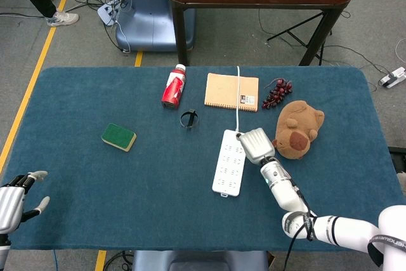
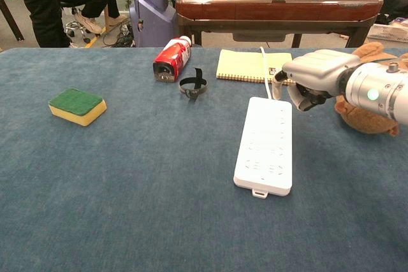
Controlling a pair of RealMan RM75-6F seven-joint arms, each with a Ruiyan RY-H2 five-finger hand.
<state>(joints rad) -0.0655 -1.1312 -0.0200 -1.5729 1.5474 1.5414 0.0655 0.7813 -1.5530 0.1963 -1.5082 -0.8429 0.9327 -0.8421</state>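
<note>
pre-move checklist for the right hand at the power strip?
1. Right hand empty: ok, nothing in it.
2. Hand over the power strip, cord end: ok.
3. Contact with the strip: cannot tell.
4. Cord free: not ok, it lies across the notebook.
5. Plush toy apart from the strip: ok.
6. Left hand out of the way: ok, at the table's left edge.

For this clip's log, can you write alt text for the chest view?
The right hand, fingers curled and holding nothing, hovers beside the far end of a white power strip on a blue table; a brown plush toy lies behind it.
</note>
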